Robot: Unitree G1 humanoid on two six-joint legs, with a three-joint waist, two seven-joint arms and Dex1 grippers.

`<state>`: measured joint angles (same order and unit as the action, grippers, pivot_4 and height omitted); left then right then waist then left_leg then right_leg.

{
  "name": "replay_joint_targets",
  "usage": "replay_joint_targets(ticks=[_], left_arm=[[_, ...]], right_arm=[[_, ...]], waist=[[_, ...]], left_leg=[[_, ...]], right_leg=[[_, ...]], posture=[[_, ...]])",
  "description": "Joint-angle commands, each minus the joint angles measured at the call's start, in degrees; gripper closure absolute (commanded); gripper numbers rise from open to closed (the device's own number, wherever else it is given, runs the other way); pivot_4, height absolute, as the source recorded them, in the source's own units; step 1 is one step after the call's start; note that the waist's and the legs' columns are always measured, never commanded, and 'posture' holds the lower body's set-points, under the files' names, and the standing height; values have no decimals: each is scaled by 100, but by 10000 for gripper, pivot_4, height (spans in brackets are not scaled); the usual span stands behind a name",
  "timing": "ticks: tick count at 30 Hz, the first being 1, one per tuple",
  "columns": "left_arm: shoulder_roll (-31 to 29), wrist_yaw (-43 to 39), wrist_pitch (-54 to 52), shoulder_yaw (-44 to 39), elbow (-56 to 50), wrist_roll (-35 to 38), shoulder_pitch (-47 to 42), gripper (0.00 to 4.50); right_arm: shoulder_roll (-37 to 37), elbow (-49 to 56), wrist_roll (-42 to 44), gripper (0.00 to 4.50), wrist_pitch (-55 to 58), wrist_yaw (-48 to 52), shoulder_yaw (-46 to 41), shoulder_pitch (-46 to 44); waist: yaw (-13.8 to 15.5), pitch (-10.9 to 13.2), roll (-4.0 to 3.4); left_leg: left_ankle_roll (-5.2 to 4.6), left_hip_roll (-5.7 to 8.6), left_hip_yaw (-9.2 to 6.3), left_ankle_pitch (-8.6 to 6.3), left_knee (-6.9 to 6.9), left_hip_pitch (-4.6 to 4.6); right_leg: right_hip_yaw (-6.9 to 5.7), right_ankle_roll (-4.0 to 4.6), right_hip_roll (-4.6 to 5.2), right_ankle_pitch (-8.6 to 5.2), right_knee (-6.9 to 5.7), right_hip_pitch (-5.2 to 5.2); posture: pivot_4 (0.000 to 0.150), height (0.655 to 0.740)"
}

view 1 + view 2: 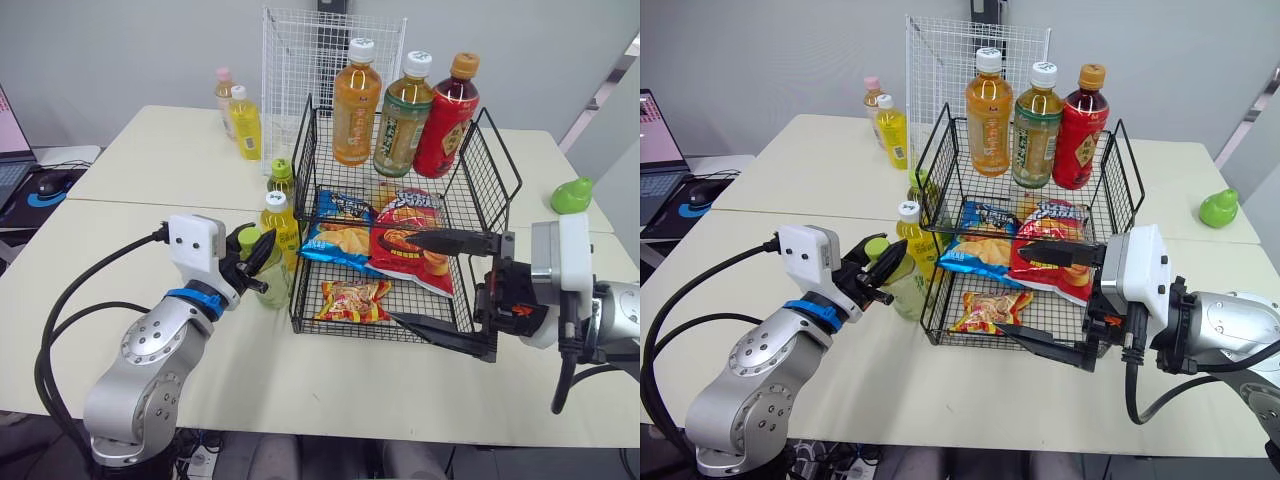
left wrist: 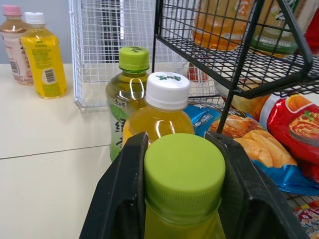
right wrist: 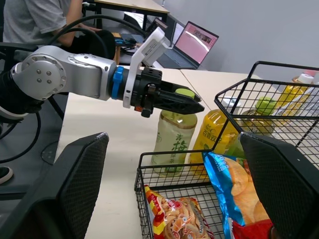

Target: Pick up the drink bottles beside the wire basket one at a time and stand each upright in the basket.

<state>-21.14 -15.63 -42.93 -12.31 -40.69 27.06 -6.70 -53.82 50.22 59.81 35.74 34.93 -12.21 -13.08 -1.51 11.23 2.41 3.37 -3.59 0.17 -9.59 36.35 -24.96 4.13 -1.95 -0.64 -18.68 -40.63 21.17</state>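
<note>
Over at the far left, got a laptop parked clear of the work, nothing to do with the job. Further back on the bench, spotting a pink bottle and a yellow bottle standing well apart from the basket. Maybe waiting their turn, can't say.

Nearer the front, seeing the left tool pinched on a green-cap bottle, right at the cap. Sensible grip: keeps it upright and leaves the body free to go down between wires. Looks to be standing on the bench just beside the basket's left wall, so calling this the grab step, lift not yet done.

Right behind it along that wall, counting a white-cap bottle and then a second green-cap bottle. Packed close, so worth minding the neighbour on the way up.

Moving into the basket: seeing snack bags across the lower tray and three bottles upright on the upper tier at the back. Guessing that's the spot, meaning a high lift over the side rim.

On the right, got the right tool spread wide and holding nothing, one finger over the snacks, the other down by the front rim. Possibly just waiting there. Past that, seeing a green pear-shaped thing, out of the way.
</note>
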Motion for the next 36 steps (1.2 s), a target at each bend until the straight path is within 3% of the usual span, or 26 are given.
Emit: replay_joint_targets(ticks=[1, 4, 9, 12, 16, 21, 27, 36], left_arm=[[-384, -391, 134, -470, -55, 285, 63, 31091], [-1281, -1225, 4, -1058, 61, 828, -88, 31092], [-3090, -2353, -802, -1840, 1314, 2099, -1428, 31095], [-3851, -2825, -1254, -1807, 2210, 2572, -2336, 31097], [-4359, -3212, -1624, -1386, 3378, 2887, -3775, 31098], [-4420, -3817, -1774, -358, 4593, 2578, -5716, 31101], [-3784, -4695, -1615, 718, 5992, 1921, -7834, 31102], [-2673, -6027, -1182, 1457, 6898, 1248, -8853, 31102]], right_arm=[[-65, 87, 47, 0, -18, -41, -183, -21], [-40, 35, -50, 0, -51, -52, -178, -34], [-14, -186, -204, 0, -71, 2, -73, -185], [49, -277, -274, 0, -89, 38, 5, -290], [59, -278, -331, 0, -30, -63, -33, -295], [8, -251, -404, 0, 154, -290, -151, -77], [71, -112, -619, 0, 140, -480, -360, 216], [204, 226, -211, 0, 146, -813, -553, 299]], waist=[[-7, 0, 0], [-30, 4, 8], [-25, 13, 14], [-17, 15, 15], [-18, 16, 15], [3, 17, 18], [-1, 18, 18], [-46, 19, 15]], left_leg=[[0, -2, 0, 0, -3, 0], [1, -5, -2, 1, -18, 1], [2, -12, -11, 1, -35, -1], [3, -4, -5, 1, -40, -2], [2, -2, -4, -1, -55, -17], [2, 0, -24, 0, -50, -62], [2, 0, -23, 0, -41, -101], [2, -3, -17, 1, -43, -103]], right_leg=[[0, 1, 0, 0, 0, 1], [-3, 11, -2, -6, 2, 8], [-14, 31, -13, -18, -6, 24], [-15, 29, -2, -20, 9, 20], [-21, 13, 3, -11, 57, 18], [-43, 10, 0, -9, 65, 44], [-41, 21, -8, 3, 58, 81], [-34, 22, -9, 4, 48, 91]], posture=[[1500, 7360], [1500, 7360], [1500, 7360], [1500, 7360], [1500, 7360], [1500, 7360], [1500, 7360], [1500, 7360]])
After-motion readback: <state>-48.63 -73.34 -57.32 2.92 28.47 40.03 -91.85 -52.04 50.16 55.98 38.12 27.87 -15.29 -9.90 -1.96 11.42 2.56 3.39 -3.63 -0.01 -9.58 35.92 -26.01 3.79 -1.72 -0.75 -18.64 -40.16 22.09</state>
